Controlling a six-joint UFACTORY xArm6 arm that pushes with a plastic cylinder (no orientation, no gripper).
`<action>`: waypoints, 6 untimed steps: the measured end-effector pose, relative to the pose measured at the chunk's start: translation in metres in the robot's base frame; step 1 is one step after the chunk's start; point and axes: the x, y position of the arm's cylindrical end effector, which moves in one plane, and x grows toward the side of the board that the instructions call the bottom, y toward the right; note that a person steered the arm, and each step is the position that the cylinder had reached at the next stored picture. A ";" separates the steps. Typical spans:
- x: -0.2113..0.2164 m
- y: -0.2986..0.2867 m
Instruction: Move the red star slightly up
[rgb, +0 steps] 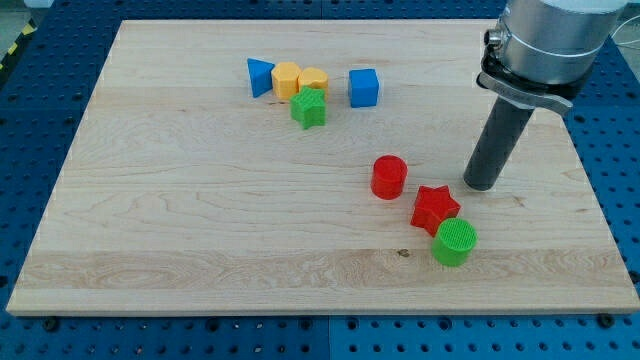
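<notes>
The red star (435, 208) lies on the wooden board (180, 200) at the lower right of the middle. A green cylinder (455, 242) touches it on its lower right. A red cylinder (389, 177) stands just to its upper left. My tip (481, 185) rests on the board to the right of the red star and slightly above it, a short gap away and touching no block.
A cluster sits at the view's top middle: a blue triangle (260, 76), two yellow blocks (287, 79) (313, 80), a green star (309, 107) and a blue cube (364, 87). A printed marker (553, 46) is at the board's top right corner.
</notes>
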 end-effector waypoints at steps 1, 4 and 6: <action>0.000 0.000; 0.032 0.000; 0.068 -0.020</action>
